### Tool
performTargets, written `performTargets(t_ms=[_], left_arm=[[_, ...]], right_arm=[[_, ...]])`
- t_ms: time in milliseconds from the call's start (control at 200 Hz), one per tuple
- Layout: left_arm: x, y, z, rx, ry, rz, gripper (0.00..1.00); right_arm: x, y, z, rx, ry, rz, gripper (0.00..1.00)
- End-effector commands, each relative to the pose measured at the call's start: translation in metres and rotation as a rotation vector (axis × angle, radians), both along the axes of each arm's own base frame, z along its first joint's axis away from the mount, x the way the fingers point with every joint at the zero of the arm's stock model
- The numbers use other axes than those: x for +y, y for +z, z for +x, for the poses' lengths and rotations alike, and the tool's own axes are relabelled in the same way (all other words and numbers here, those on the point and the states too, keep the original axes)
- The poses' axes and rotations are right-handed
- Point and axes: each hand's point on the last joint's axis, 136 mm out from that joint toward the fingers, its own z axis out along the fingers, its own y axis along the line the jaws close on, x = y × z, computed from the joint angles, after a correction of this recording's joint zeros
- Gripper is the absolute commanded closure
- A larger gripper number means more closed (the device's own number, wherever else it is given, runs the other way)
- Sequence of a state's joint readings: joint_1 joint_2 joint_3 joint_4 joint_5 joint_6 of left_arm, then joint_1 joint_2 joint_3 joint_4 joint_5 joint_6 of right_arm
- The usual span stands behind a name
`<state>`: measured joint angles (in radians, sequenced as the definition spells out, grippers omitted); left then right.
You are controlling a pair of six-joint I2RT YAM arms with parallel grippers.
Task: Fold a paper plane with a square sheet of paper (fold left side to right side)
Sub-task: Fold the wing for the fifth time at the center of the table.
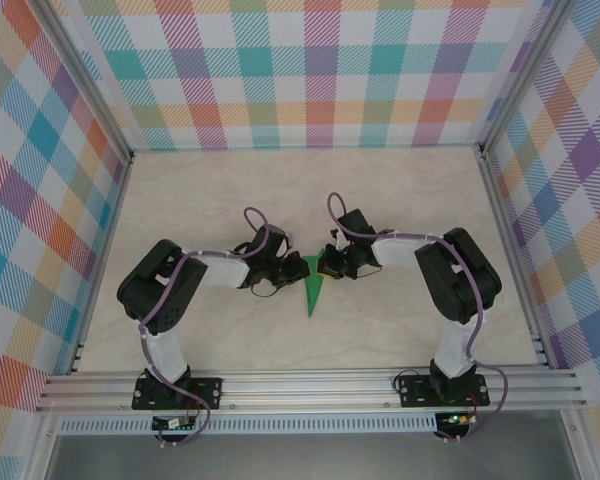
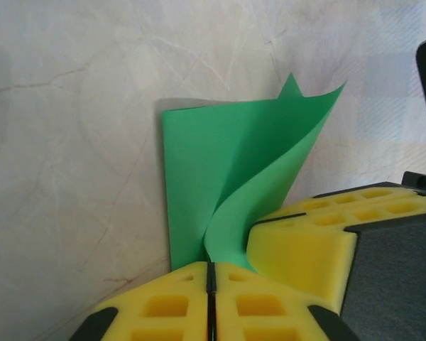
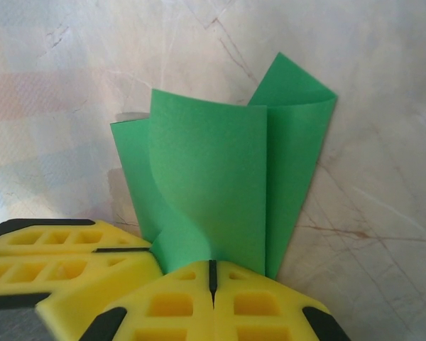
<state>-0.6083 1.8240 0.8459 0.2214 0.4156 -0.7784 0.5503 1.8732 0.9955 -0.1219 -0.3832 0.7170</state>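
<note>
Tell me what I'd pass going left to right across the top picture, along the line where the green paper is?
Left wall → left arm → left pincer → paper → right pincer → right arm → right wall.

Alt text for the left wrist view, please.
Folded green paper lies on a pale marbled table, one flap curling upward, its near end between the slightly open yellow fingers of the left hand. The right hand reaches it from the right.
</note>
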Motion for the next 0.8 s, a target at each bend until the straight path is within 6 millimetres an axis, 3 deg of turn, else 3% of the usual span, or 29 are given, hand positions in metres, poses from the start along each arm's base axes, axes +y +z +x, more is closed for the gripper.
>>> performTargets(t_ms=[0,210,315,435,535,655,795], left_arm=[[0.006,0.037,-0.002,-0.07,-0.012,0.01,0.86],[0.021,0.082,-0.024,-0.151,-0.008,-0.041,0.65],[0.024,0.091,-0.042,-0.155,-0.043,-0.071,0.66],[0.005,0.099,-0.066,-0.134,-0.132,-0.145,0.71],[-0.015,0.099,-0.081,-0.115,-0.203,-0.171,0.74],[-0.036,0.092,-0.084,-0.086,-0.243,-0.17,0.77],[-0.045,0.064,-0.077,-0.038,-0.232,-0.106,0.81]], right_arm=[[-0.022,-0.037,-0.029,0.109,0.014,-0.114,1.0],[-0.019,-0.036,-0.029,0.104,0.02,-0.096,1.0],[-0.019,-0.036,-0.028,0.101,0.022,-0.097,1.0],[-0.02,-0.037,-0.029,0.104,0.023,-0.097,1.0],[-0.02,-0.037,-0.029,0.104,0.025,-0.102,1.0],[-0.021,-0.037,-0.029,0.106,0.025,-0.11,1.0],[-0.019,-0.036,-0.029,0.107,0.03,-0.109,1.0]])
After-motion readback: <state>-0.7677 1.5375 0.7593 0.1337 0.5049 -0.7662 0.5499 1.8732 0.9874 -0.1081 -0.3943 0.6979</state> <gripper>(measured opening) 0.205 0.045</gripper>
